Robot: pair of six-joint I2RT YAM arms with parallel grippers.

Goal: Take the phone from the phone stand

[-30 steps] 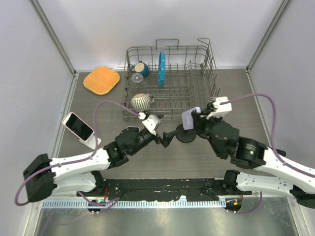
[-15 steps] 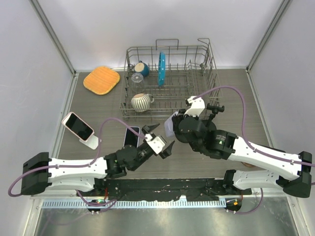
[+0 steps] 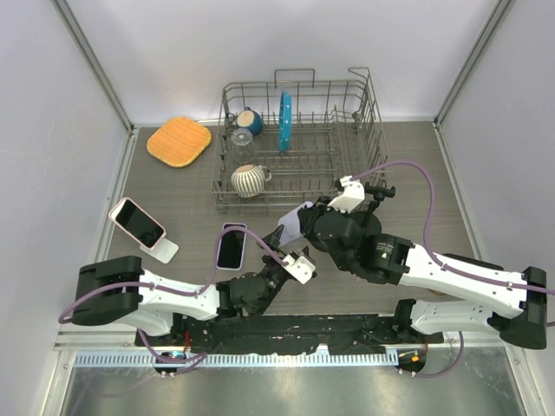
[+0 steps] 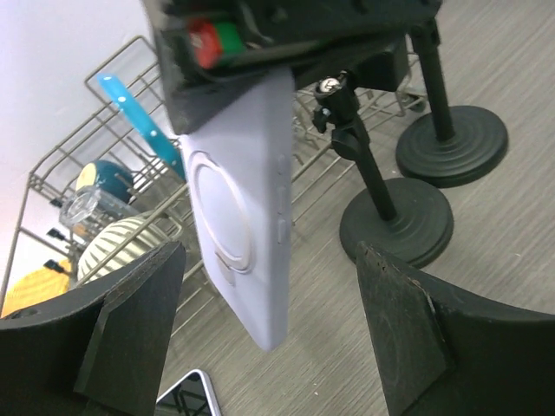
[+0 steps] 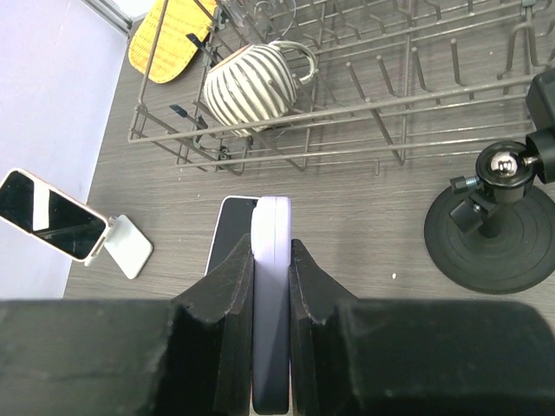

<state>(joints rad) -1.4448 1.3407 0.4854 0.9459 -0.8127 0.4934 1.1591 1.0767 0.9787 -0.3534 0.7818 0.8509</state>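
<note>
My right gripper [image 5: 270, 286] is shut on a lavender phone [image 5: 271, 234], held edge-up in the air, clear of the black phone stand [image 5: 490, 238] to its right. In the top view this gripper [image 3: 297, 227] and phone [image 3: 290, 227] hang over the table's middle. My left gripper [image 4: 269, 347] is open and empty, just below the lavender phone [image 4: 247, 217]; in the top view it [image 3: 293, 258] sits near the table's middle. Two black stands [image 4: 396, 230] [image 4: 451, 143] show behind the phone. A pink phone [image 3: 137, 222] rests on a white stand [image 3: 162, 252] at the left.
A dark phone [image 3: 231, 246] lies flat on the table to the left of the lavender one. A wire dish rack [image 3: 299, 156] at the back holds a striped mug [image 3: 250, 179], a blue plate [image 3: 284, 121] and a teal cup [image 3: 250, 120]. An orange cloth [image 3: 179, 141] lies back left.
My right gripper has carried the lavender phone left, away from the black stand, and lower. My left arm has drawn back toward the front edge, gripper still open.
</note>
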